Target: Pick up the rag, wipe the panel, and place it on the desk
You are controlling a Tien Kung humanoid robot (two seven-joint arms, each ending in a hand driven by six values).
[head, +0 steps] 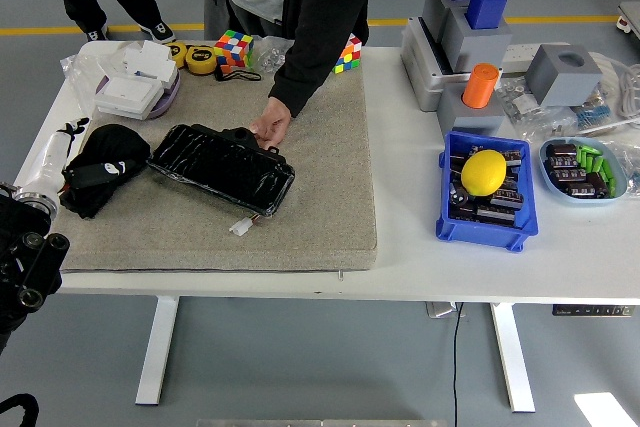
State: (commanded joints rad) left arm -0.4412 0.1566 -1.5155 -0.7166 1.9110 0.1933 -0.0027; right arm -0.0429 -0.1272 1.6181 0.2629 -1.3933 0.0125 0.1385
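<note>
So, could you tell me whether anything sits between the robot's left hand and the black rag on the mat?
Nothing visible does. The left hand sits at the table's near left edge, and the crumpled black cloth rag lies just beyond it on the grey mat, left of the glossy black panel that a person's hand touches.

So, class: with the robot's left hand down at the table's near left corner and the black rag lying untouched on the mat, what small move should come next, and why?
Probably reach the left hand forward to the black rag and close on it. The rag lies loose on the mat, just left of the black panel, which a person's hand touches at its far edge, so wiping cannot start yet.
</note>
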